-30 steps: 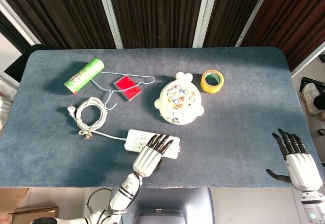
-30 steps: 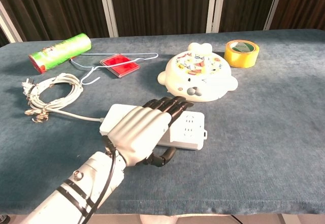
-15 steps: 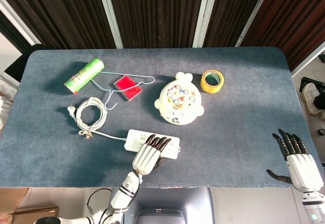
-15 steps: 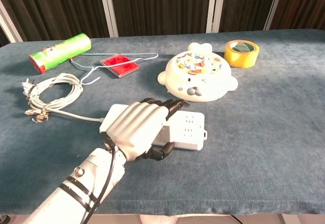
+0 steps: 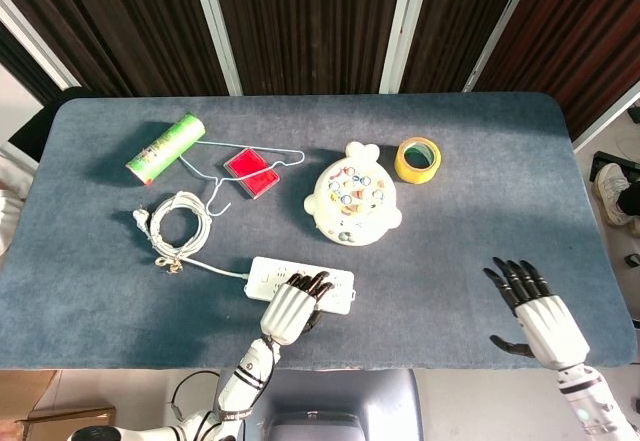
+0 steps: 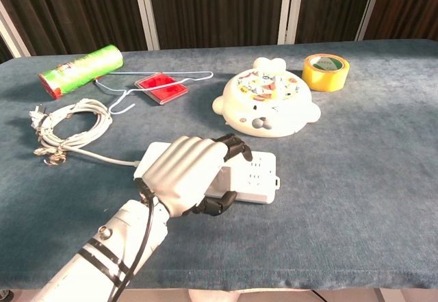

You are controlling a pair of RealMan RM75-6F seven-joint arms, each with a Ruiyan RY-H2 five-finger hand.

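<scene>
The grey-blue cloth-covered surface (image 5: 480, 191) carries everything. Largest on it is the round cream toy (image 5: 352, 201) with a coloured face, near the middle. Near the front edge lies the white power strip (image 6: 256, 177), flat and lengthwise across the view; its cord (image 5: 178, 223) runs off to a loose coil at the left. Behind the coil are a green printed tube (image 5: 165, 147), a white wire hanger (image 5: 232, 166) and a small red box (image 5: 252, 172) lying partly under the hanger's wire. A yellow tape roll (image 5: 418, 160) sits just right of the toy.

The left hand (image 6: 183, 173) covers the strip's middle, fingers curled over its top and thumb tucked under the near edge, so it appears to grip the strip. The right hand (image 5: 535, 315) hovers near the front right corner, fingers spread, holding nothing.

As a judgement: the grip spans only part of the strip, so lifting may tip it, and the trailing cord could drag the coil or snag the hanger.
</scene>
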